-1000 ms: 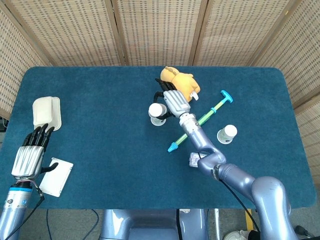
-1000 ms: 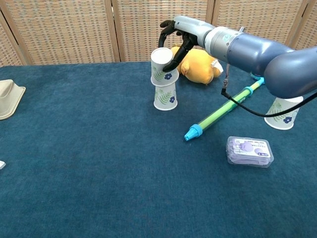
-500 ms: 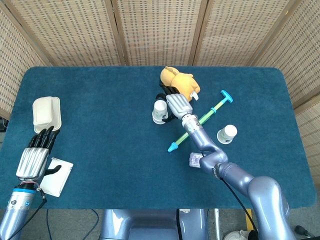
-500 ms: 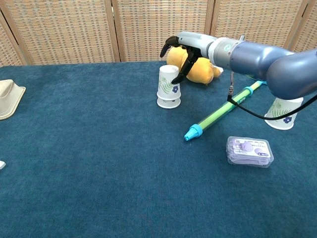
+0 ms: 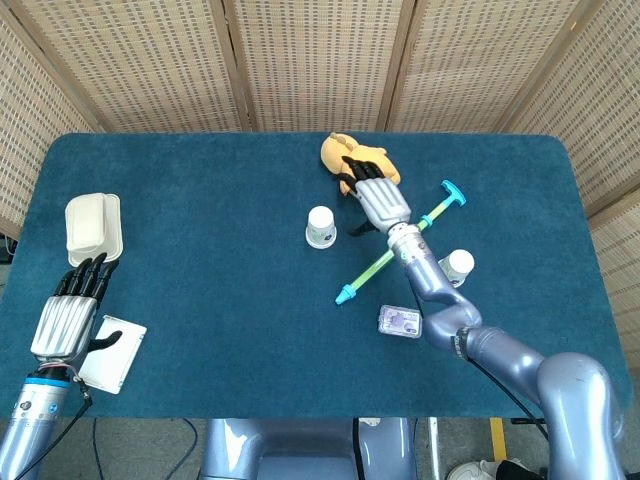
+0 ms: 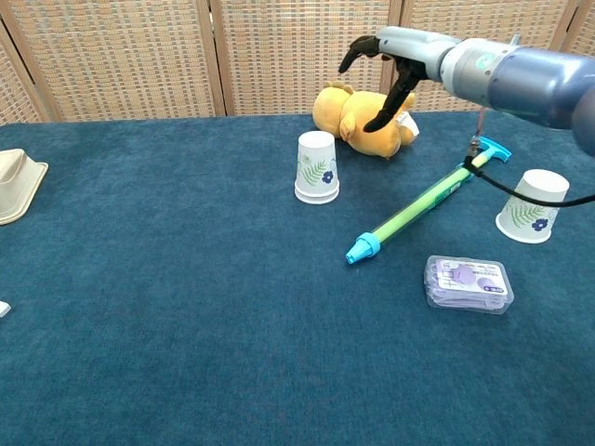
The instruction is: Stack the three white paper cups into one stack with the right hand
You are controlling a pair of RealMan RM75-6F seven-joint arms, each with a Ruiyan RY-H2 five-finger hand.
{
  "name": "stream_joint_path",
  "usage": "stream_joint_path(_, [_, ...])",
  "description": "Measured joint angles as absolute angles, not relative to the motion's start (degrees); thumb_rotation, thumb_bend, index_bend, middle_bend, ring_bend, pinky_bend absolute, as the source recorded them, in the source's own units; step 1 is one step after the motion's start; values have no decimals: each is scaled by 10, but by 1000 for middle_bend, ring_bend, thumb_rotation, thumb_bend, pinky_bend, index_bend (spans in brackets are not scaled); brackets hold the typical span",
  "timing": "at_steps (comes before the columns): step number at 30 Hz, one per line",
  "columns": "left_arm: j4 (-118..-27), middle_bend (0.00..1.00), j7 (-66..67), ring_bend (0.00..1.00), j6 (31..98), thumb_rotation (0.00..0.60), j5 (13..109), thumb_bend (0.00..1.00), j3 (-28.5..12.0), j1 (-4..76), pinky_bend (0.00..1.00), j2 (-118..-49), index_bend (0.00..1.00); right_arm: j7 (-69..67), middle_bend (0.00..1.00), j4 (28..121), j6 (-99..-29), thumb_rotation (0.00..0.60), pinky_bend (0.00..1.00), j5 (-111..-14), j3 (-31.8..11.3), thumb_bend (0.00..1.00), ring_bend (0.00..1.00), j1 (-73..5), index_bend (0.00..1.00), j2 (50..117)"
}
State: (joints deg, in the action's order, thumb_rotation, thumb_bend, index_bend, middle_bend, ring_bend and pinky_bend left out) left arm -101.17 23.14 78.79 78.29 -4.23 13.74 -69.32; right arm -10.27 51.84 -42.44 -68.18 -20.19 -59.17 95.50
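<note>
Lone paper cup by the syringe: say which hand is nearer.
Right. The right hand hovers just beyond the lone cup, above the plush toy; the left hand hovers at the table's left edge.

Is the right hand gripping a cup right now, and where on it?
No. The right hand holds nothing, fingers spread above the plush toy; the stacked cups stand free.

plush toy [image 6: 358, 116] behind cup stack, green-blue stick [image 6: 423, 202] between cup stack [image 6: 316, 167] and lone cup [image 6: 530, 206]
</note>
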Motion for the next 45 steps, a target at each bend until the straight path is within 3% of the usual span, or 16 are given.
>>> stream_joint_path(11, [-1021,0,227,0,808,600,799,49,-41,130,112,-687,0,-27,0,674,-477,600,0,-646,-183,219,0,-501,416,826])
stream_joint_path(16, [-1025,0,232,0,811,600,811,48,-36,128,112,-687,0,36,0,746,-488,600,0,-604,-164,220,0,-463,411,770])
stream_joint_path(22, [-1028,0,240,0,812,600,834,48,-24,127,112,-691,0,80,0,788,-485,600,0,-546,-127,219,0,-421,299,735])
stream_joint_path(29, [-1031,0,247,0,817,600,843,48,-21,124,112,-693,0,81,0,773,-461,600,0,-523,-116,219,0,-414,283,741])
stream_joint_path(45, [-1028,0,258,0,812,600,838,48,-23,124,112,-699,0,68,0,707,-434,600,0,-522,-111,222,0,-417,378,780])
